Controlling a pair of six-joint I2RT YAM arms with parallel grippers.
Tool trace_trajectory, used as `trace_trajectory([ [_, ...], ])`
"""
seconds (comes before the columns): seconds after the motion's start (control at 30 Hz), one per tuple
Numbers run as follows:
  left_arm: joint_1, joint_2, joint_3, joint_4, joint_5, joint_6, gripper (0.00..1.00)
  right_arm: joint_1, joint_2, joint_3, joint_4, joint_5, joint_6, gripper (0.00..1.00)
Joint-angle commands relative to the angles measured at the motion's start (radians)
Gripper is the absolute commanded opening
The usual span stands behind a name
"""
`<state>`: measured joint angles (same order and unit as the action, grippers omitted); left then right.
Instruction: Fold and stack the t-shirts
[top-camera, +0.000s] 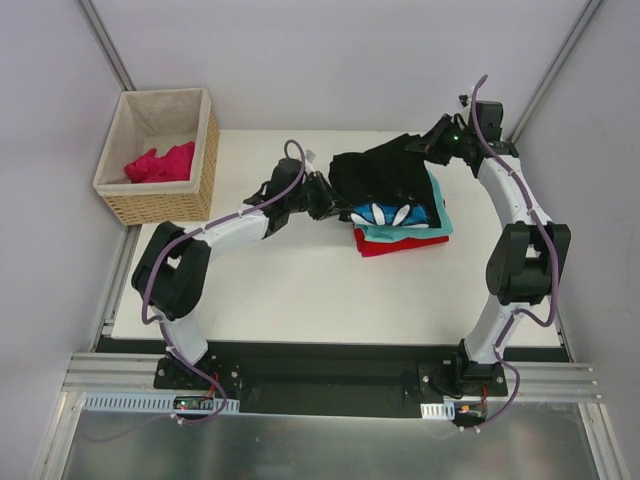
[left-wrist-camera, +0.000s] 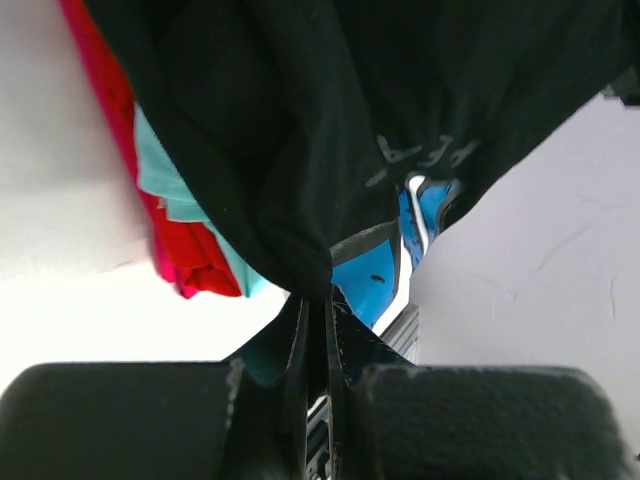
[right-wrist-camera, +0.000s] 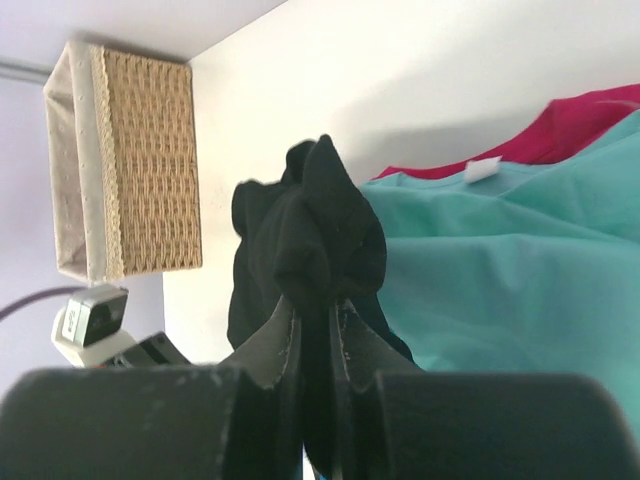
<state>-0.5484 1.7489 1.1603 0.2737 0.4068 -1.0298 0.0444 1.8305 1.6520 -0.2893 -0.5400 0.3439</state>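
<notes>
A black t-shirt (top-camera: 385, 178) with a blue and white print hangs stretched between both grippers over a folded pile. In that pile a teal t-shirt (top-camera: 438, 222) lies on a red t-shirt (top-camera: 395, 244). My left gripper (top-camera: 325, 197) is shut on the black shirt's left edge, and the cloth bunches between its jaws (left-wrist-camera: 318, 292). At the back right, my right gripper (top-camera: 428, 148) is shut on another bunch of the black cloth (right-wrist-camera: 315, 300), with the teal shirt (right-wrist-camera: 500, 260) and red shirt (right-wrist-camera: 580, 130) beyond it. A magenta-pink t-shirt (top-camera: 160, 163) lies crumpled in the basket.
A woven wicker basket (top-camera: 165, 205) with beige lining stands at the back left corner of the white table (top-camera: 300, 300). The basket (right-wrist-camera: 150, 170) also shows in the right wrist view. Grey walls close in the back and sides.
</notes>
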Motion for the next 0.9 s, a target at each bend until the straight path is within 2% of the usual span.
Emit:
trace_trajectory([
  [0.0, -0.059, 0.047, 0.084, 0.032, 0.015, -0.007, 0.0, -0.041, 0.042, 0.106, 0.049, -0.037, 0.046, 0.0],
  [0.23, -0.11, 0.135, 0.183, 0.015, 0.026, -0.009, 0.0, -0.083, 0.088, 0.161, 0.039, -0.038, 0.06, 0.01],
  [0.5, -0.133, 0.207, 0.242, 0.004, 0.047, -0.006, 0.0, -0.117, 0.101, 0.141, 0.058, -0.038, 0.064, 0.01],
  [0.67, -0.131, 0.209, 0.219, 0.009, 0.046, -0.003, 0.0, -0.129, 0.105, 0.118, 0.067, -0.029, 0.06, 0.01],
  [0.87, -0.127, 0.158, 0.121, 0.036, 0.036, 0.005, 0.0, -0.135, 0.13, 0.071, 0.087, -0.008, 0.052, 0.01],
])
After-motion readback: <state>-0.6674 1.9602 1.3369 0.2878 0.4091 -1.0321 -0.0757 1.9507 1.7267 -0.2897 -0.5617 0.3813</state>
